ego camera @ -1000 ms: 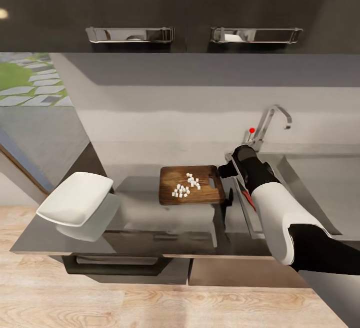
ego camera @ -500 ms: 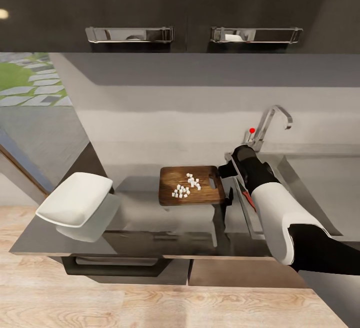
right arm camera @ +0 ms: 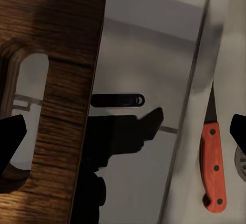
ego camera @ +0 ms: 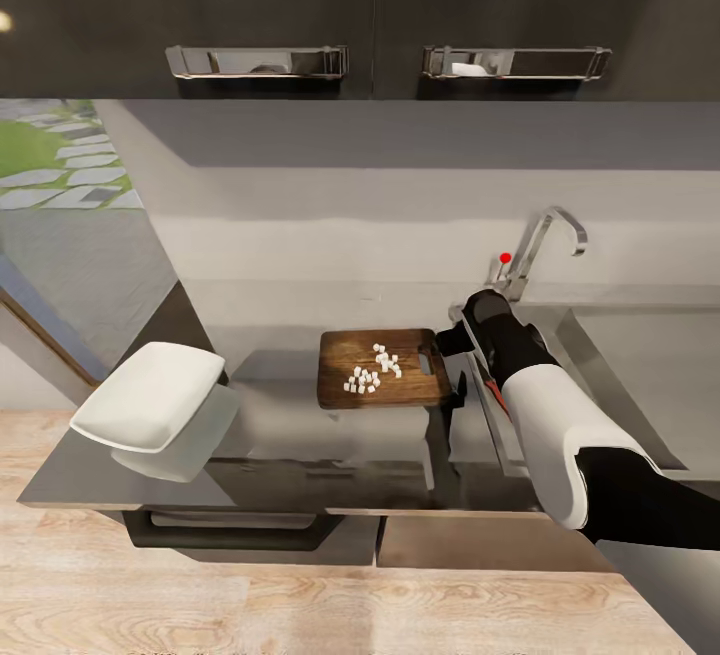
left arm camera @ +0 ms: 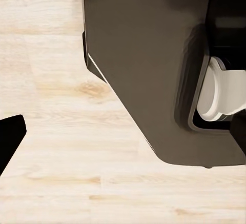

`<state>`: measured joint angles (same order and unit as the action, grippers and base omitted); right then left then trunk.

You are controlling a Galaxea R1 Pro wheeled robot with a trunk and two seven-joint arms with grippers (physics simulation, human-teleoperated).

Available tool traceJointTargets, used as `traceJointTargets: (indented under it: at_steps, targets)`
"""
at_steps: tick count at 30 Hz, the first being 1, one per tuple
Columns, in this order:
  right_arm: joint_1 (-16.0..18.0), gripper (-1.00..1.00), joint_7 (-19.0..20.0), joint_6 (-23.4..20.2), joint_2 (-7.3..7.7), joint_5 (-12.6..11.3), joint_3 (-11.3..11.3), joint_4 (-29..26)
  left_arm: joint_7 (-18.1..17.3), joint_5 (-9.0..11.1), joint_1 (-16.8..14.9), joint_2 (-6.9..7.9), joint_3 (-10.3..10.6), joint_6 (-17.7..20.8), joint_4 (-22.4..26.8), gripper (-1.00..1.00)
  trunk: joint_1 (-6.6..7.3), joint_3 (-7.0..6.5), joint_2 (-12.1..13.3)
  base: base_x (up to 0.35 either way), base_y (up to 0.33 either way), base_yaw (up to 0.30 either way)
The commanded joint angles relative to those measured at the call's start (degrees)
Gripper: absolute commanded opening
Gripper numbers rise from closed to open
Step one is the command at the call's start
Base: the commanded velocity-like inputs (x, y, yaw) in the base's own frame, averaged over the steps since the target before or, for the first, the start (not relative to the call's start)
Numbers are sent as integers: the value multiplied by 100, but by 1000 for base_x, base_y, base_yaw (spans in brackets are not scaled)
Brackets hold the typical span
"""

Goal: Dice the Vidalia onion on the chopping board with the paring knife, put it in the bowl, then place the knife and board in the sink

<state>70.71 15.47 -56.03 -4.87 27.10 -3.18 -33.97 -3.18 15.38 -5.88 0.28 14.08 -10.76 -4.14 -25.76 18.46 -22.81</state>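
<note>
The dark brown chopping board (ego camera: pixel 383 368) lies on the grey countertop (ego camera: pixel 280 425), with the diced onion (ego camera: pixel 372 372) as small white cubes on it. My right gripper (ego camera: pixel 457 365) stands open just off the board's slotted right end, holding nothing. In the right wrist view the board (right arm camera: pixel 56 55) and its slot (right arm camera: pixel 28 96) are on one side of the right gripper (right arm camera: pixel 123 134), and the paring knife (right arm camera: pixel 212 167) with its orange-red handle lies on the steel of the sink (ego camera: pixel 640 365). The white bowl (ego camera: pixel 150 395) sits at the counter's left end. My left gripper's fingertip (left arm camera: pixel 10 137) hangs over the floor.
A chrome tap (ego camera: pixel 545 240) with a red knob (ego camera: pixel 505 258) stands behind the sink's left corner. Dark upper cabinets (ego camera: pixel 360 5) hang overhead. Light wood floor (ego camera: pixel 300 605) runs in front of the counter. My dark base (left arm camera: pixel 143 70) is below the left wrist.
The head view has shifted slightly, with the cabinet handles a little higher. The board, the diced onion, the bowl, the knife and my right arm have not moved.
</note>
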Motion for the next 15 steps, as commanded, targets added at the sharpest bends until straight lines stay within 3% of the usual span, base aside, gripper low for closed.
traceJointTargets:
  at_steps: [1, 15]
  targets:
    - [5, 100, 45, -14, -10, 59, -33, -4, -33, 60, -9, -1, 43, -40, -24, 100, -3, 18, -11, 0, 0, 0]
    - [5, 100, 50, -14, -14, 59, -33, -4, -33, 62, -9, -1, 43, -40, -22, 100, -3, 57, -11, 0, 0, 0]
